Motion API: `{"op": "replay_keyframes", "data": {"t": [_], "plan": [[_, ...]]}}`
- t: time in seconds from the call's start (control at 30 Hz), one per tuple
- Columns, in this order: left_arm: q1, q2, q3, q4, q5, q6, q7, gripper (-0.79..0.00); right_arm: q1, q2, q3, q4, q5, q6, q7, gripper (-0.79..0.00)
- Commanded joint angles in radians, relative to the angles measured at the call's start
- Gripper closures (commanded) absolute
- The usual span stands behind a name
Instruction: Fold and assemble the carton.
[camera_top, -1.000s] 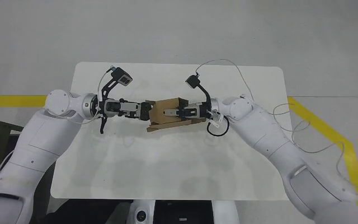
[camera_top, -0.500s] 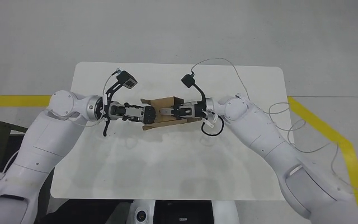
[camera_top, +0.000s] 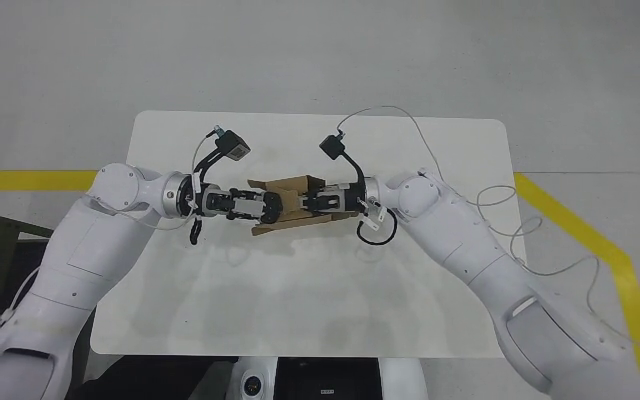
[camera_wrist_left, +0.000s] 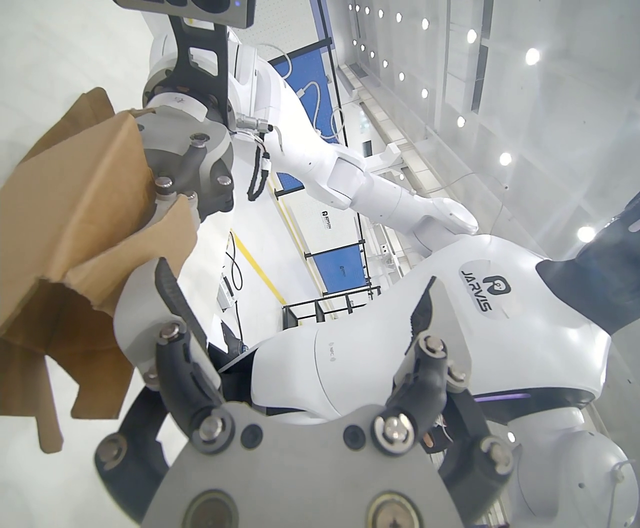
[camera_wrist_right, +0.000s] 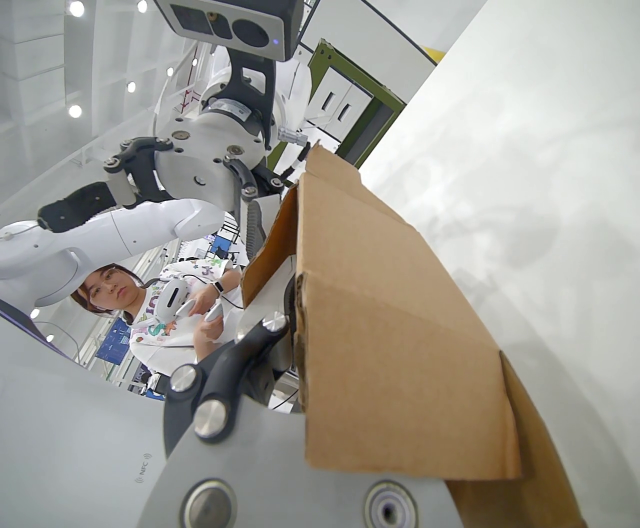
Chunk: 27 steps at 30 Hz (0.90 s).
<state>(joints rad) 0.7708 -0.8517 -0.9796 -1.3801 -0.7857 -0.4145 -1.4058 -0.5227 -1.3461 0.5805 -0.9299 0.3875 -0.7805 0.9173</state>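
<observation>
On my left side, the left gripper (camera_top: 266, 205) is spread wide and holds nothing. One finger (camera_wrist_left: 172, 295) lies against the loose flap at the carton's near end, and the other stands well clear of the cardboard. The carton (camera_top: 292, 186) hangs between my two grippers, over the far half of the table (camera_top: 300, 300) and about midway between its left and right edges. I judge it lifted off the surface. Its long axis runs left to right, roughly parallel to the table's far edge, so its open end points straight at the left gripper. That arm is the nearer one for working the flaps.

The carton is plain brown corrugated board, only partly opened and not yet squared. On the left end the flaps splay loose at different angles, and one edge looks ragged. The side wall shows a soft crease along its length.

At the right end, the right gripper (camera_top: 308, 200) reaches into the carton with a wall running between its fingers. I take it to be closed on that wall and carrying the whole piece, though the cardboard hides one of its fingers.
</observation>
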Motion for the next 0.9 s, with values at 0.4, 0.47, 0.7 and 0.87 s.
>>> {"op": "replay_keyframes", "data": {"t": [0.4,0.47,0.7,0.87], "plan": [[-0.014,-0.005,-0.042,0.104,0.03,-0.016,0.016,-0.785,-0.026,0.028,0.095,-0.036,-0.027,0.024,0.025,0.0],[-0.019,-0.006,-0.047,0.125,0.04,-0.022,0.022,-0.785,-0.033,0.035,0.111,-0.049,-0.036,0.033,0.028,0.0],[-0.039,-0.014,-0.048,0.184,0.057,-0.031,0.031,-0.785,-0.069,0.058,0.166,-0.112,-0.056,0.061,0.043,0.0],[-0.046,-0.022,-0.042,0.211,0.061,-0.039,0.039,-0.785,-0.101,0.075,0.204,-0.17,-0.071,0.084,0.061,0.0]]}}
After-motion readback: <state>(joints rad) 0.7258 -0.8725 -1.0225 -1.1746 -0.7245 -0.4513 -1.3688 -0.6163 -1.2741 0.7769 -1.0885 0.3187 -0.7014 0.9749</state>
